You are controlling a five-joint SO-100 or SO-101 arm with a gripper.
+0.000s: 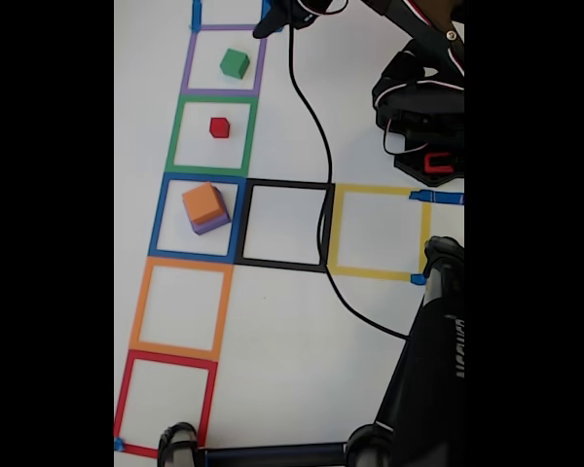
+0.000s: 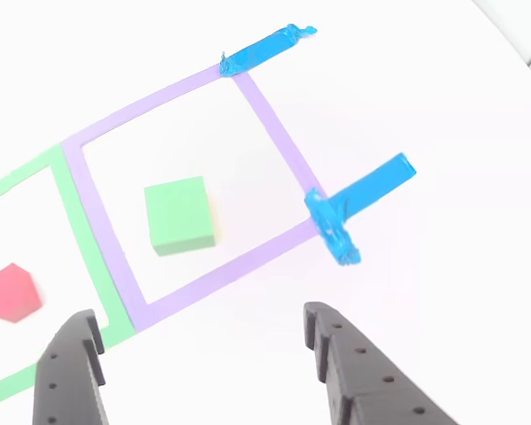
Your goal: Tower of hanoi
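In the fixed view the green cube point(image 1: 235, 64) sits inside the purple tape square, and the red cube point(image 1: 220, 127) sits inside the green tape square below it. In the blue square, the orange cube point(image 1: 203, 201) rests on top of the purple cube point(image 1: 212, 225). My gripper point(image 1: 274, 21) hovers at the top edge, just right of the purple square's far corner. In the other view the gripper point(image 2: 199, 332) is open with nothing between its dark fingers point(image 2: 68, 372), above the white table near the purple square's edge. The green cube point(image 2: 180, 215) and red cube point(image 2: 13, 291) lie ahead of it.
A black cable point(image 1: 316, 146) runs from the arm down across the black tape square point(image 1: 284, 226). The arm's base point(image 1: 423, 107) stands at the right. A black stand point(image 1: 423, 379) fills the lower right. Orange, red and yellow tape squares point(image 1: 378, 232) hold nothing.
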